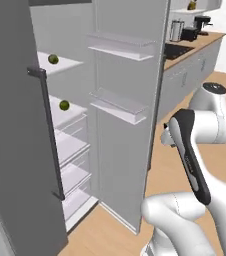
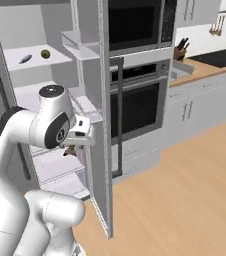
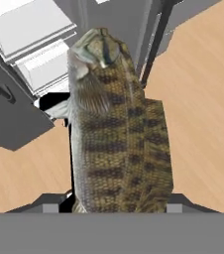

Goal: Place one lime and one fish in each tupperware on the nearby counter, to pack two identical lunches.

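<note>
The arm [image 1: 205,125] is glossy white, built of fat rounded tubes joined by bulging elbows. A long dark grey strip [image 1: 191,160] with faint lettering runs down one link, wider at its upper end. The round joint cap [image 1: 214,88] is dark grey with the white housing around it. In the right base view a dark grey disc [image 2: 59,131] with a small pale mark sits on the joint's side, and a boxy white block [image 2: 81,131] forms the wrist.

A kitchen: open fridge [image 1: 120,100], built-in oven [image 2: 140,105], wooden counter [image 2: 205,67] with stovetop [image 2: 220,56].
</note>
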You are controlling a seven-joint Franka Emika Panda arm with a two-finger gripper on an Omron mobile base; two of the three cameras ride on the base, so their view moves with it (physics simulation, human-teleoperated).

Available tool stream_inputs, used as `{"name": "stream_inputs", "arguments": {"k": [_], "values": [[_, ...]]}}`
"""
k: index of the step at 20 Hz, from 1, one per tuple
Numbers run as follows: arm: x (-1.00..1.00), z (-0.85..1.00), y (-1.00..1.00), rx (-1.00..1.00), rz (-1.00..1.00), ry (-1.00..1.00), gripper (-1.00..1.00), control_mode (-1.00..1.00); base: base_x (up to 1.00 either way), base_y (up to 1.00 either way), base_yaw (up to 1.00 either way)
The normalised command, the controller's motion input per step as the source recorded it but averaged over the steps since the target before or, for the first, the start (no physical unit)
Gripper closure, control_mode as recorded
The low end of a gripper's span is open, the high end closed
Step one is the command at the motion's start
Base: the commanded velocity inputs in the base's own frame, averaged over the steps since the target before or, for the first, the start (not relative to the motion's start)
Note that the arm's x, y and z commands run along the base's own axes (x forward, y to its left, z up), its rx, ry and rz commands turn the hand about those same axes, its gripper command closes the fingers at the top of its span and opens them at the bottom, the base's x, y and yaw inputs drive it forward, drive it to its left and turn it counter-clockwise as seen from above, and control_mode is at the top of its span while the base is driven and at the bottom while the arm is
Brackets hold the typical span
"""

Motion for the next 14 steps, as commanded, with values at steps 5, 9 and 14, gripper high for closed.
{"name": "stream_inputs", "arguments": {"k": [5,9,14], "values": [[0.00,0.00,0.00,0.00,0.00,0.00,1.00,1.00,0.00,-0.55,-0.77],[0.00,0.00,0.00,0.00,0.00,0.00,1.00,1.00,0.55,-0.77,-0.50],[0.00,0.00,0.00,0.00,0.00,0.00,1.00,1.00,1.00,-0.76,-0.02]]}}
